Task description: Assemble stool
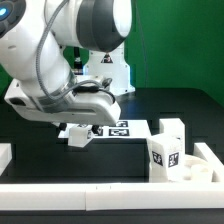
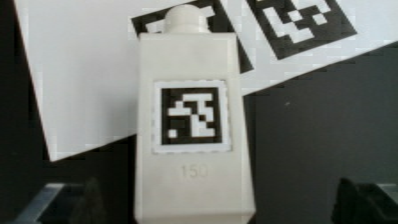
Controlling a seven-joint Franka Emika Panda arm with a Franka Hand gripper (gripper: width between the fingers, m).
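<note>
Black table [image 1: 140,108] under me, green backdrop [image 1: 175,40] behind, long white rails [image 1: 100,188] along the near edge. My arm leans in from the exterior view's left, and the pincer [image 2: 214,202] hangs low over the end of the marker board [image 1: 120,128] on that side.

Through the wrist camera, a white leg [image 2: 192,110] fills the middle of the picture. Its black-and-white tag faces straight up at me, and its small peg end points toward the printed squares of the marker board [image 2: 80,100]. The leg overlaps the board's white sheet, with dark table showing on both sides.

My fingertips [image 2: 66,202] are dark shapes at the two corners, one on each side of the leg. There's a clear gap between each of them and the plastic, so the pincer is spread wide, straddling the leg and gripping nothing. From the exterior view the same leg [image 1: 76,135] shows as a white block right beneath my hand.

Over on the exterior view's right, well apart from me, a second leg [image 1: 167,150] stands upright with its tag toward the camera. Just beside it is the round seat [image 1: 196,172], lying flat behind the rail.
</note>
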